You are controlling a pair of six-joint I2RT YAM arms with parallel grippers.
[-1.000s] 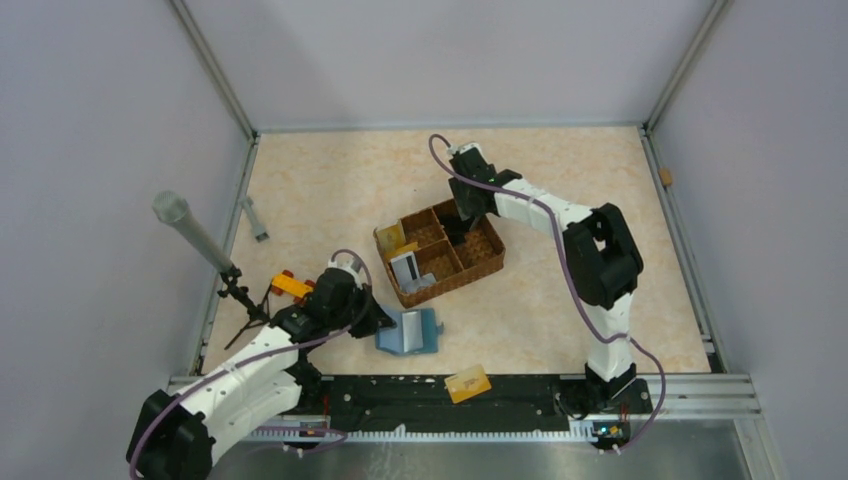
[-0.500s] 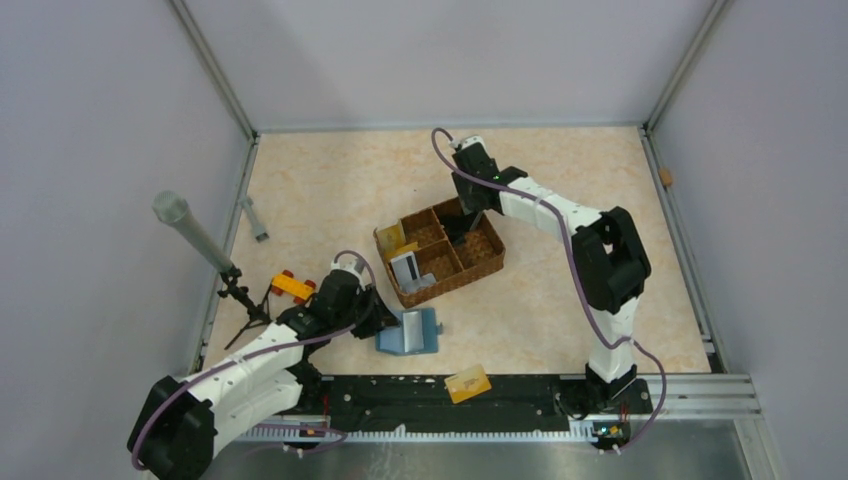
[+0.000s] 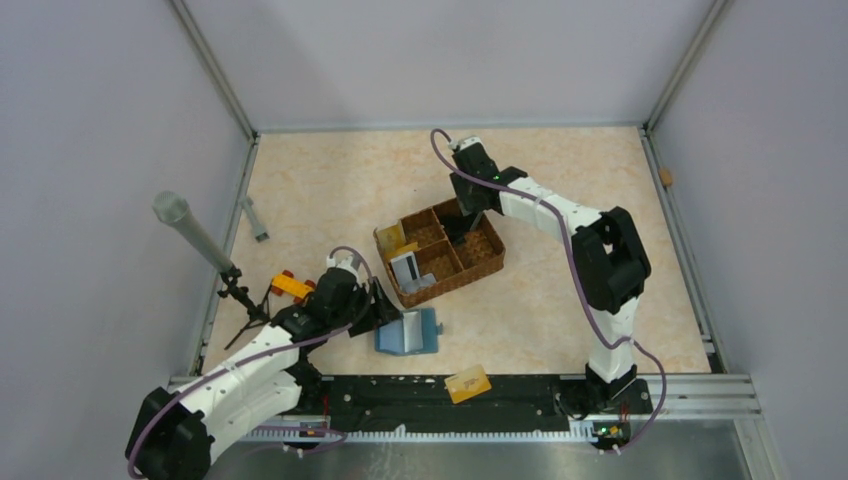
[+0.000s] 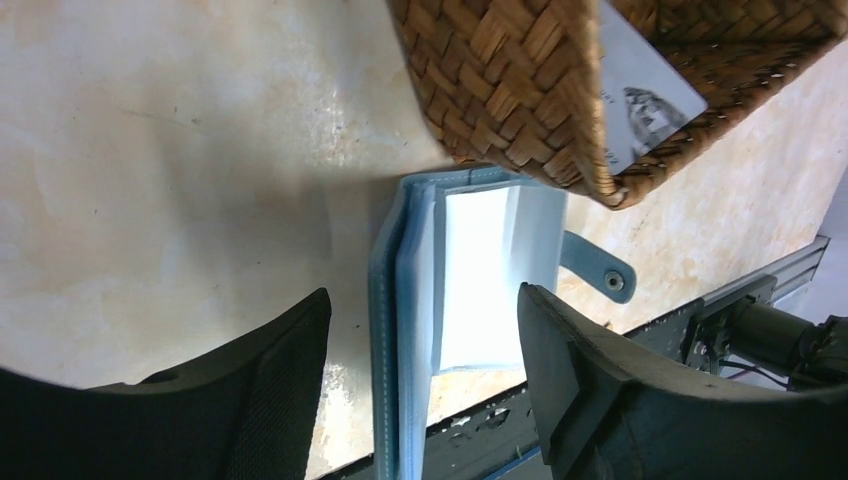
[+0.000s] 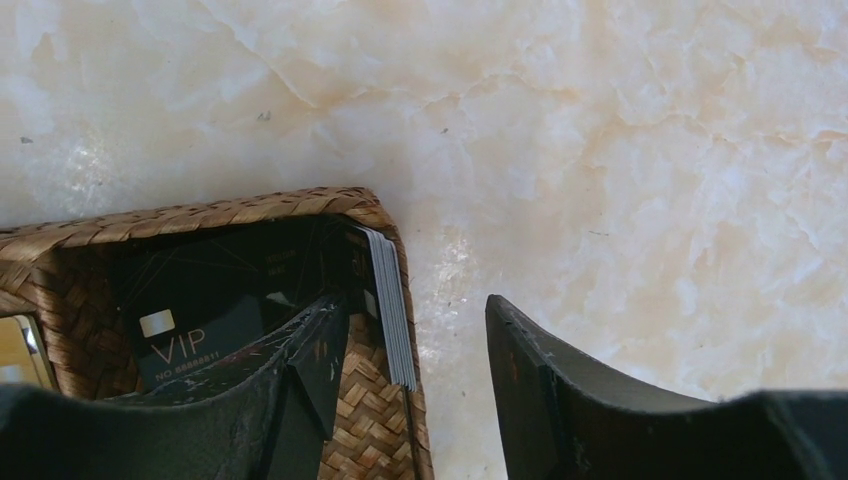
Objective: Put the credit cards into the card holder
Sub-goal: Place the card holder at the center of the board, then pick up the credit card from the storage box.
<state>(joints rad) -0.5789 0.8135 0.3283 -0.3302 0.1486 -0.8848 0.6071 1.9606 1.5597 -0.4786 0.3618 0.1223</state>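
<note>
Top: beige marble tbl [image 3: 560,180], grey walls; 1 wicker basket [image 3: 470,262], 1 card holder [image 3: 408,332] open just beside it, 1 gold card [image 3: 467,383] on front rail.
L wrist: my left pincer [image 4: 420,310] spread wide astride card holder, gripping nothing.
R wrist: my right pincer [image 5: 415,310] apart, straddling basket corner w/ 1 card stack [image 5: 392,310].

text: "VIP" | on: black card [image 5: 190,345] | in: wicker basket [image 5: 90,235] | number line beneath: unreadable
</note>
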